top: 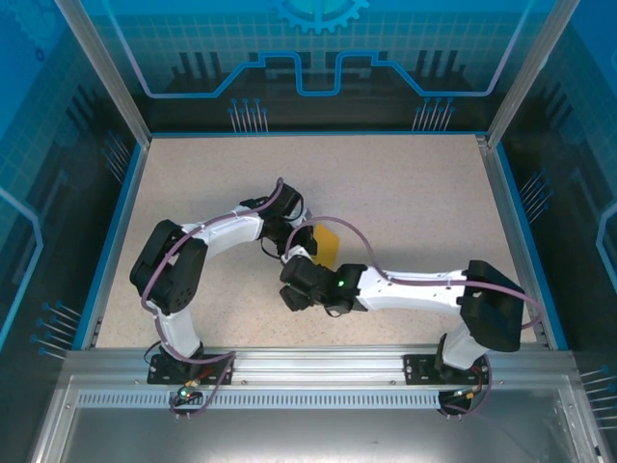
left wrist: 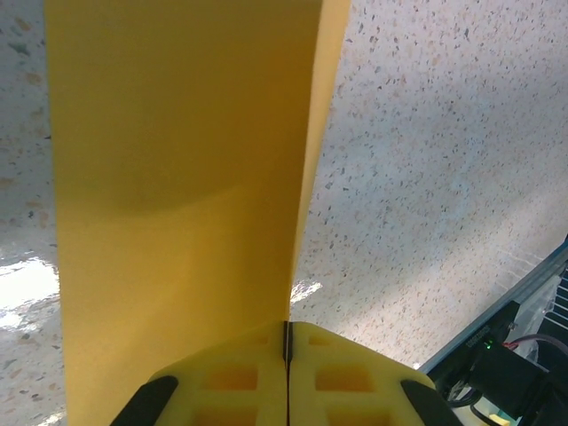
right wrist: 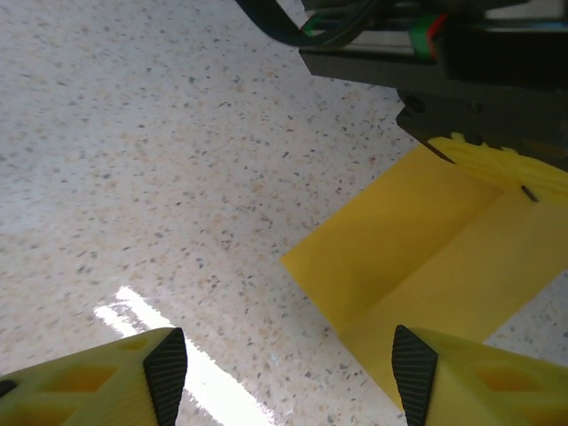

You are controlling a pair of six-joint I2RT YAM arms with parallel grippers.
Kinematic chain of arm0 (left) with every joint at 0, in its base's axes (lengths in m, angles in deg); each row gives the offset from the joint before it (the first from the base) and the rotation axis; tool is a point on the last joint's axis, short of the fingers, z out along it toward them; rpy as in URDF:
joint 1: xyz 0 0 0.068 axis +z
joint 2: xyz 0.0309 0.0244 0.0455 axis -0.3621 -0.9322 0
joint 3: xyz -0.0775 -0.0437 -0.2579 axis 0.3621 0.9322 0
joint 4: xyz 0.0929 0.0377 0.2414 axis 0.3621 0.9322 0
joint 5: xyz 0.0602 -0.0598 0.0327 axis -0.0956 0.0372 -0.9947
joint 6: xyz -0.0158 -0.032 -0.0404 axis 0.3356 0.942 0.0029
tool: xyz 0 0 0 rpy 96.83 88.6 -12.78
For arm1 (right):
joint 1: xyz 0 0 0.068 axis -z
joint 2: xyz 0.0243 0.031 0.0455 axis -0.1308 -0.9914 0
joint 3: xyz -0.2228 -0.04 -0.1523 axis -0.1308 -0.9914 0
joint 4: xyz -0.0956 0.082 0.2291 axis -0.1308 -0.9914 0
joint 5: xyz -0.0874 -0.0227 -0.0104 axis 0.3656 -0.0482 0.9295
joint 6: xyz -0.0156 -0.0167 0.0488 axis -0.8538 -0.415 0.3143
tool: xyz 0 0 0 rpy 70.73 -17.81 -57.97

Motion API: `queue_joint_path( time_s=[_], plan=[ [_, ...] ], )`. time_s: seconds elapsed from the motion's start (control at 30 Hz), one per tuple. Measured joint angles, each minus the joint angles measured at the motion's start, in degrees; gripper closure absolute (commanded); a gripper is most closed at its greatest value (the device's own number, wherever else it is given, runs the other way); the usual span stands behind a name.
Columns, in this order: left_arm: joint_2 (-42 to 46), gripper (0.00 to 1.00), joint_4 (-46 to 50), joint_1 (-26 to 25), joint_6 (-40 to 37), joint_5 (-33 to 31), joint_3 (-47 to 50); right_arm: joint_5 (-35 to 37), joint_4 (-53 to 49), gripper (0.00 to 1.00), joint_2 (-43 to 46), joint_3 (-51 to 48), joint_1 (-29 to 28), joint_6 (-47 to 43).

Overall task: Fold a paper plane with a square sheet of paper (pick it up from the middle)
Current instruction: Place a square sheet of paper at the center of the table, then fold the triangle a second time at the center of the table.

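Fingers (left wrist: 232, 377) on our left gripper (left wrist: 287, 337) are pressing tight together, and they're clamping the orange-yellow sheet of paper (left wrist: 177, 177) right at the seam between them. From the left wrist we're seeing the sheet sticking straight out ahead of the fingertips as a broad flat panel, with a second thin edge showing along its right side, so it's looking like more than one layer there. Over on the right gripper (right wrist: 288, 359) the two fingers are standing well apart with nothing between them, just speckled table (right wrist: 160, 160) showing in the gap. From that wrist we're looking across at the sheet lying low over the table, a straight crease running diagonally across it, and the left gripper's yellow fingertips are biting it along that crease. We're not able to tell whether the sheet's free corner is actually touching the table or hanging just above it. In the top view both arms are reaching in toward the middle of the table, the two grippers sitting near each other, and the paper is peeking out between them, slightly toward the right arm's side.
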Motion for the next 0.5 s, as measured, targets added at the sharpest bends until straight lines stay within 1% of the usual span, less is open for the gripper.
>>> queue_joint_path(
  time_s=[0.13, 0.23, 0.5],
  plan=[
    [0.00, 0.94, 0.02, 0.13, 0.13, 0.00, 0.00, 5.01, -2.73, 0.35, -2.45, 0.72, -0.66, 1.20],
    [0.00, 0.94, 0.00, 0.15, 0.15, 0.00, 0.00, 7.21, -4.17, 0.38, -3.48, 0.81, -0.66, 2.01],
    [0.00, 0.94, 0.02, 0.15, 0.48, 0.00, 0.00, 9.40, -5.44, 0.49, -4.81, 1.05, -0.66, 3.32]
  ],
)
